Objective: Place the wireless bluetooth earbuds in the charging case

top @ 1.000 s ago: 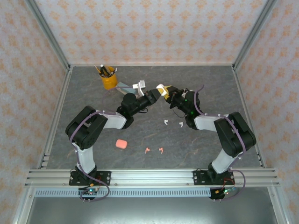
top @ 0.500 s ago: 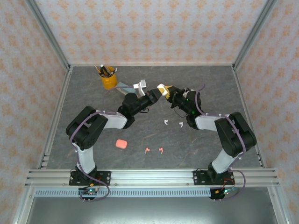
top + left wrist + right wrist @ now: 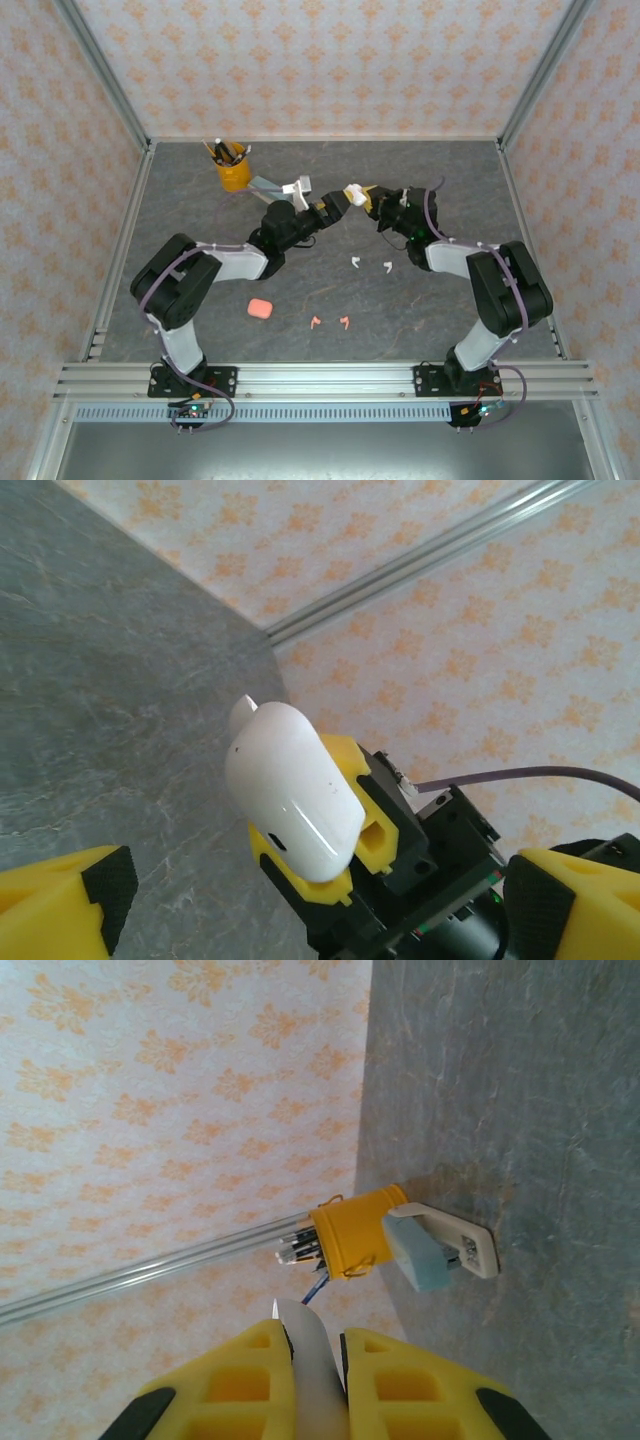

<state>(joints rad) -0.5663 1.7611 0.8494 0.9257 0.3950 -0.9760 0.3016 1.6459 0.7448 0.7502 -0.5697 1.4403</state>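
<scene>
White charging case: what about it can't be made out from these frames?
- Lid open or closed: in the left wrist view the white charging case turns its smooth shell to the camera, and the right pincer clamps over its lower end.
- Its inside and sockets: in the right wrist view just a thin edge sticks out of the pincer's grip.
- Any seam or hinge: too small to make out in the top view.

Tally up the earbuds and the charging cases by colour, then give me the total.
White earbuds: 2
Pink earbuds: 2
White case: 1
Pink case: 1
Total: 6
</scene>
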